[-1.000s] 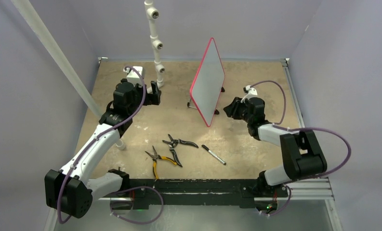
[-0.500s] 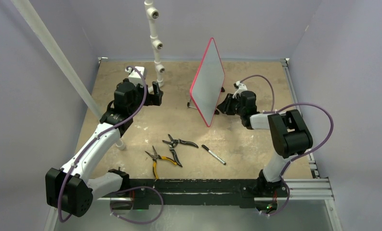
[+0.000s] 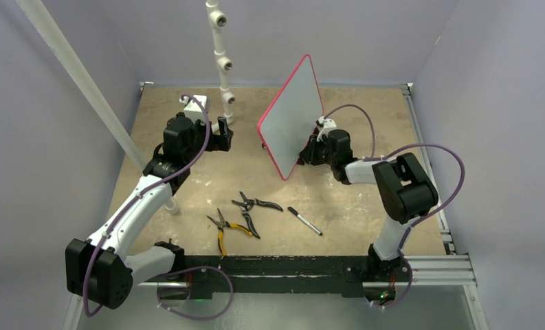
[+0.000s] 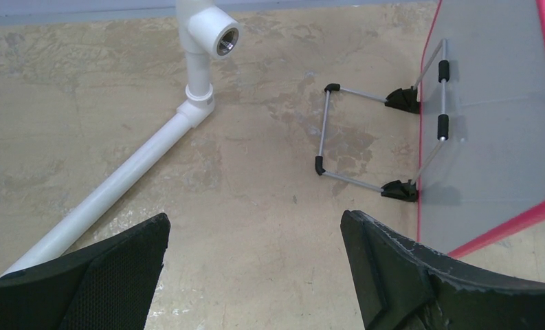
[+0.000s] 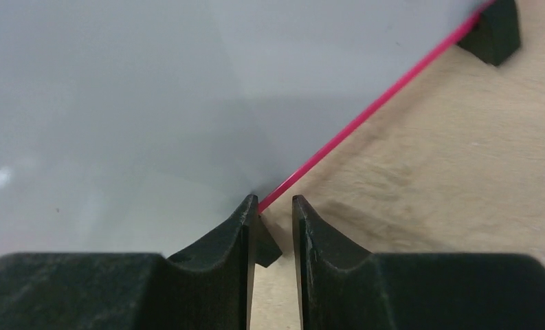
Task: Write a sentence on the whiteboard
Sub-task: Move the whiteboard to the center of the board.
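You have not started the sentence. The face of the whiteboard [image 3: 291,117] is blank in both the top view and the right wrist view. The marker [image 3: 304,221] lies flat on the bench [image 3: 187,179], toward the near edge and a little right of the middle, with neither arm near it. Picking it up, uncapping it if it is capped, and all the writing are left to do.

The whiteboard stands on its wire stand toward the far edge, about midway between the left and right edges, leaning back and turned at an angle.

Your right tool [image 5: 275,203] is at the board's lower edge. Its fingers are drawn close together, with the red frame running into the gap and a black foot [image 5: 266,247] against one finger. You cannot tell from these views whether it is actually pinching.

Your left tool [image 4: 256,227] hangs spread wide and holds nothing, toward the far-left corner and facing the back of the stand.

Two pairs of pliers [image 3: 228,227] lie just left of the marker. No container shows in any view, so there are no contents to report.
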Tool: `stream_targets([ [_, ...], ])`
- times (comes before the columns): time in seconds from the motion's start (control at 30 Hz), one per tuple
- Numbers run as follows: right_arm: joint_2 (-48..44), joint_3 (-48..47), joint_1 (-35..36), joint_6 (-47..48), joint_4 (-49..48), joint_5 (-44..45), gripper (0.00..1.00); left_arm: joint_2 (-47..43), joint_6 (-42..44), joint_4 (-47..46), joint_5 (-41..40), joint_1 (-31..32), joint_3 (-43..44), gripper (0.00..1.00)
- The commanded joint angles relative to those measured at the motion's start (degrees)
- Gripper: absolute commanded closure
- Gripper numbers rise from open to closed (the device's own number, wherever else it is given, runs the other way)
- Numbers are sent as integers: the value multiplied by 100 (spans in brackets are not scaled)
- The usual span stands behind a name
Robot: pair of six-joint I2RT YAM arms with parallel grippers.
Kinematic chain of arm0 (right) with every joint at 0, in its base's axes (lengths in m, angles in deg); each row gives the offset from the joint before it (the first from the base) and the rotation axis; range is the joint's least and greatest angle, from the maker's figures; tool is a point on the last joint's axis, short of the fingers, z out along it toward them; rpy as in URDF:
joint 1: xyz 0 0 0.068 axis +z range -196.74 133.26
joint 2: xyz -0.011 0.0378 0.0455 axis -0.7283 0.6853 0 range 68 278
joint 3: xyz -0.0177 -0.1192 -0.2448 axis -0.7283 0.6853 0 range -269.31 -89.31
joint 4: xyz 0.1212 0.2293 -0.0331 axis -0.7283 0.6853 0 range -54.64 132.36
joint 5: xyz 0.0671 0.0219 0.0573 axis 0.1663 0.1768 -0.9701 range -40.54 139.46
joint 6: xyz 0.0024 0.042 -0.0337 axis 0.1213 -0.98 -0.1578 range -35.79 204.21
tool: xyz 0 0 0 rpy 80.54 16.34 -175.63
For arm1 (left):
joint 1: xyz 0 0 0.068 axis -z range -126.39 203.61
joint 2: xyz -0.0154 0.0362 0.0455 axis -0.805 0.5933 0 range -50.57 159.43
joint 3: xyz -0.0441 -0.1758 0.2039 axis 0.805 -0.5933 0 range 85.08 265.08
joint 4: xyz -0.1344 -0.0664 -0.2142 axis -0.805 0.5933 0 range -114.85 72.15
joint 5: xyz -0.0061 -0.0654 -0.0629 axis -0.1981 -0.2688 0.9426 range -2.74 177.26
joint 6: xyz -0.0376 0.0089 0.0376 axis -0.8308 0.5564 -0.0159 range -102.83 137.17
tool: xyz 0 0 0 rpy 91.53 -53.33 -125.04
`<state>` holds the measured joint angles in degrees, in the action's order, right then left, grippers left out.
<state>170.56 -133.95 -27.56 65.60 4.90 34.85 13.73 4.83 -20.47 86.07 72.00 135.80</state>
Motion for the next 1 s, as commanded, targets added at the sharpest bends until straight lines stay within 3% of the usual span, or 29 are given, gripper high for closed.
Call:
stream_targets([
  [0.0, 179, -74, 568, 19, 216, -78, 73, -4, 113, -130, 78, -29, 45, 5],
  [0.47, -161, 390, 1293, -371, -409, 430, 71, -136, 91, -78, -139, -29, 52, 5],
  [0.77, -559, 416, 1682, -170, -409, 992, 61, -164, 45, -121, -90, -29, 31, 6],
  [0.97, -516, 261, 2035, -382, -327, 1812, 55, -154, 47, -122, -83, -29, 26, 6],
])
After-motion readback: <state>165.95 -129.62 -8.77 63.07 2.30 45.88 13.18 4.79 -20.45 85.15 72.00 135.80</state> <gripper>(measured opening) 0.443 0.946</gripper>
